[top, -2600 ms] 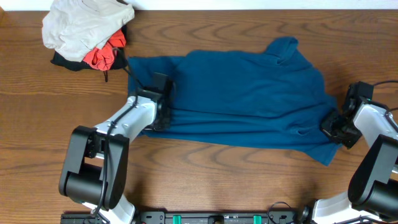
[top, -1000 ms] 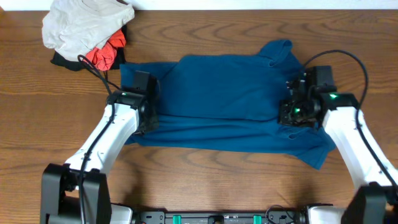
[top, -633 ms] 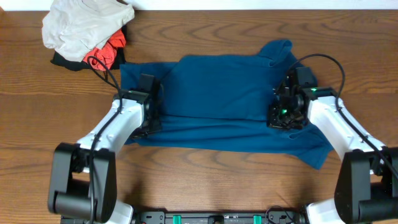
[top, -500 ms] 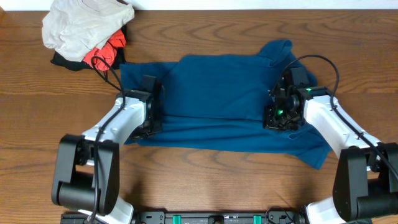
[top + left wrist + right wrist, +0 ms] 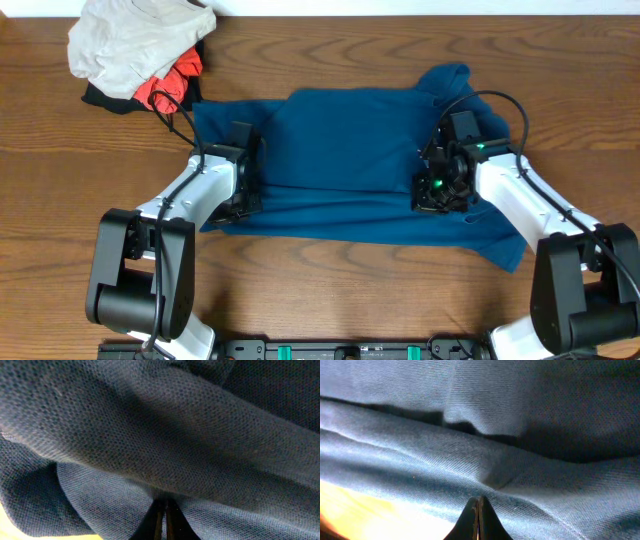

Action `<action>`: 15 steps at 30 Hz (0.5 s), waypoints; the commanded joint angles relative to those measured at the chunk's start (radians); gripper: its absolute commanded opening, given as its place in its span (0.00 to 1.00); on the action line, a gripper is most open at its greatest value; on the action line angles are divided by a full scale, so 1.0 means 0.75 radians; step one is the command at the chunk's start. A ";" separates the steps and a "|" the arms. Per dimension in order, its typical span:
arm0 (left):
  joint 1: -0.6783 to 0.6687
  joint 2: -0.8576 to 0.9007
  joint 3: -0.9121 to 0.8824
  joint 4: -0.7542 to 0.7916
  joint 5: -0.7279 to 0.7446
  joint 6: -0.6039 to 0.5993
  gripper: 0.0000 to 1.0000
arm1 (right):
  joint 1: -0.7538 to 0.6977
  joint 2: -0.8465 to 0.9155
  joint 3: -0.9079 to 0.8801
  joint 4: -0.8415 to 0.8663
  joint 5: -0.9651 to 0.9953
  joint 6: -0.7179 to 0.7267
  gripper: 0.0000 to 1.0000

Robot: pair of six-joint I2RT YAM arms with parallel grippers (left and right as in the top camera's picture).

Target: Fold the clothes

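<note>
A blue shirt (image 5: pixel 350 140) lies spread across the middle of the wooden table, its lower part folded up in a band. My left gripper (image 5: pixel 245 190) sits on the shirt's left side, shut on a pinch of blue fabric. In the left wrist view the shut fingertips (image 5: pixel 164 520) are buried in the blue shirt (image 5: pixel 150 435). My right gripper (image 5: pixel 435 190) sits on the shirt's right side, also shut on fabric. In the right wrist view its gripper (image 5: pixel 478 515) is shut and pressed into the blue shirt (image 5: pixel 520 460).
A heap of other clothes (image 5: pixel 140 50), beige, red and black, lies at the back left corner. Bare wooden table (image 5: pixel 330 290) shows in front of the shirt. The shirt's lower right corner (image 5: pixel 505 250) sticks out toward the front.
My right gripper has moved left and inward over the shirt, dragging fabric with it. My left gripper has shifted slightly left and stays on the left side.
</note>
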 commanded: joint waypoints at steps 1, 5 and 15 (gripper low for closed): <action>-0.001 0.021 -0.021 0.005 0.001 -0.013 0.06 | 0.011 0.051 0.010 0.004 0.027 0.040 0.01; -0.001 0.021 -0.021 0.005 0.001 -0.013 0.06 | 0.011 0.126 0.010 0.038 0.030 0.049 0.01; -0.001 0.021 -0.021 -0.001 0.001 -0.012 0.06 | 0.007 0.192 0.012 0.215 0.173 0.071 0.01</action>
